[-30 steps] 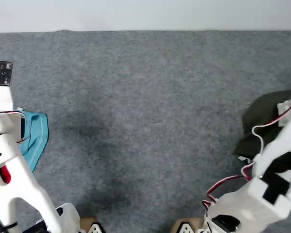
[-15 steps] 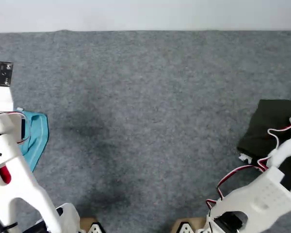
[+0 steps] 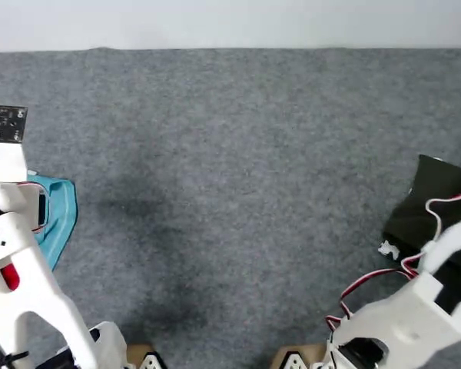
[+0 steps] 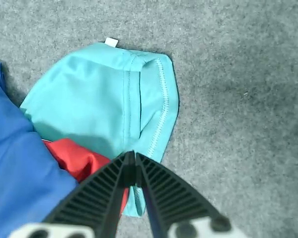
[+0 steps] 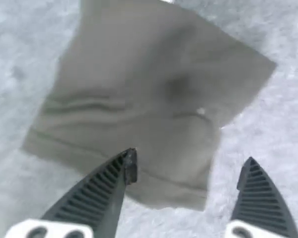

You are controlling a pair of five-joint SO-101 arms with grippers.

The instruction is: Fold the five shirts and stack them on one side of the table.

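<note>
Since the earlier frames the right arm [image 3: 415, 315] had drawn back toward the near right corner, uncovering more of the dark shirt [image 3: 426, 200], which now lay flatter at the right edge of the bench [image 3: 230, 154]; the left arm [image 3: 15, 261] had shifted only slightly. The grey middle of the bench lay open from the far edge to the arm bases. The right tool [image 5: 189, 163] hung over the dark shirt [image 5: 149, 99] with jaws spread wide, holding nothing. The left tool [image 4: 135, 161] was closed, tips meeting, nothing seen between them, above the hem of the teal shirt [image 4: 104, 99]. That shirt sat folded at the left edge [image 3: 58, 211] partly under a red shirt [image 4: 77, 158], with a blue shirt [image 4: 15, 173] just beside. A small white tag [image 4: 111, 41] stuck out from the teal shirt's edge and another white tag [image 3: 387, 248] from the dark shirt's near corner; whether either bore writing could not be told.
</note>
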